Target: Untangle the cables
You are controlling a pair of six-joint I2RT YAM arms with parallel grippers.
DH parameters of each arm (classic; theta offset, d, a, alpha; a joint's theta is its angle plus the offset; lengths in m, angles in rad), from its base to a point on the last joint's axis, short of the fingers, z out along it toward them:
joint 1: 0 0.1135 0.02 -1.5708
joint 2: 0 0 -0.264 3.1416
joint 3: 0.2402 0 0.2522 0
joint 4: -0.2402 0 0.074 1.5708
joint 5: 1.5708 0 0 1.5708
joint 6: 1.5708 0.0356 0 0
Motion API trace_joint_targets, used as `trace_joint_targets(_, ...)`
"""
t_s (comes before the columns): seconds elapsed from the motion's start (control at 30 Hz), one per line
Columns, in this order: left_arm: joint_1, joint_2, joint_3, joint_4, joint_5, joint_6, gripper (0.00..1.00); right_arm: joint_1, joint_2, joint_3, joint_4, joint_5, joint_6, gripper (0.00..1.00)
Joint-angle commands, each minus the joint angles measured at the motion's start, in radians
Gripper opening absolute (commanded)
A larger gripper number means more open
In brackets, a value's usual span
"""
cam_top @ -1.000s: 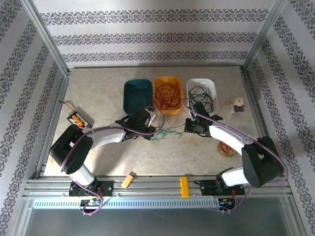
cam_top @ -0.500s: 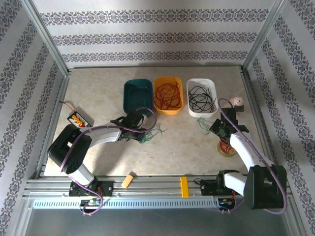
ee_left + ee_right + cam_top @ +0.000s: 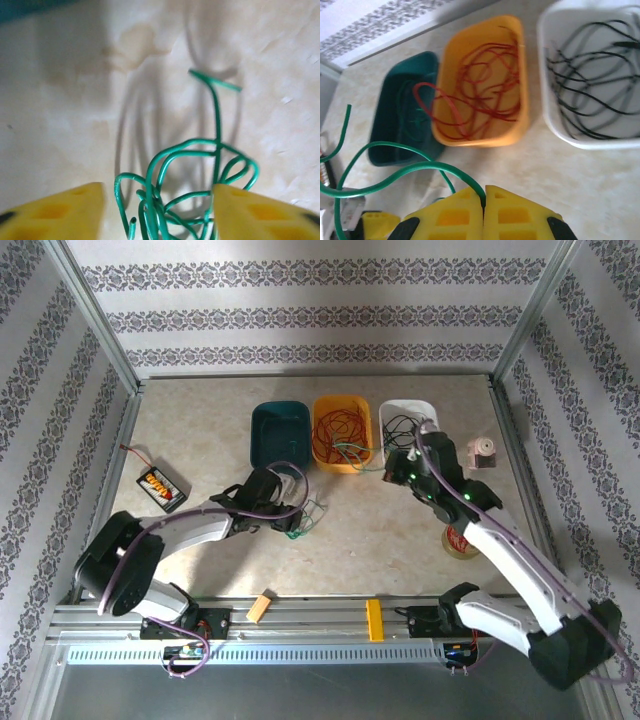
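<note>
top: overhead, from behind | left wrist: close, downward | right wrist: oblique; orange bin (image 3: 480, 139) shared

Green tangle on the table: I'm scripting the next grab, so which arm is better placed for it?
Probably left: the left gripper hangs open over the green tangle, while the right gripper is shut on a green strand.

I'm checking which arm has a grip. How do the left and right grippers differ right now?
The left gripper is open, with its fingers on either side of a green tangle. The right gripper is shut on a green strand. The left gripper sits low over the table, while the right gripper looks raised, looking down on the orange bin. Both have yellow fingers and are at green cable.
</note>
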Motion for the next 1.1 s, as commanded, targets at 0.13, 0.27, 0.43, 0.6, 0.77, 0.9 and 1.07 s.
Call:
trace_joint_targets(0.13,0.010,-0.283,-0.032,0.069,-0.556,-0.284,0.95,0.109,0.392,0.313,0.029,0.027,-0.014,0.00)
trace_joint_targets(0.27,0.054,-0.363,0.029,-0.241,-0.852,-0.530,0.95,0.126,0.618,0.497,0.006,0.053,-0.015,0.00)
trace_joint_targets(0.43,0.110,-0.364,0.072,-0.396,-0.887,-0.562,0.95,0.136,0.861,0.743,-0.043,0.124,-0.015,0.00)
trace_joint_targets(0.6,0.124,-0.386,0.043,-0.348,-0.817,-0.544,0.95,0.147,1.061,0.993,-0.150,0.159,-0.004,0.09)
trace_joint_targets(0.77,0.127,-0.352,0.058,-0.276,-0.716,-0.409,0.94,0.179,1.082,1.048,-0.169,0.106,-0.033,0.36)
trace_joint_targets(0.9,0.127,-0.311,0.071,-0.181,-0.560,-0.237,0.92,0.185,0.945,0.900,-0.099,0.112,-0.048,0.41)
trace_joint_targets(1.07,0.104,-0.206,0.103,-0.147,-0.282,-0.104,0.87,0.179,0.719,0.642,-0.016,0.084,-0.110,0.42)
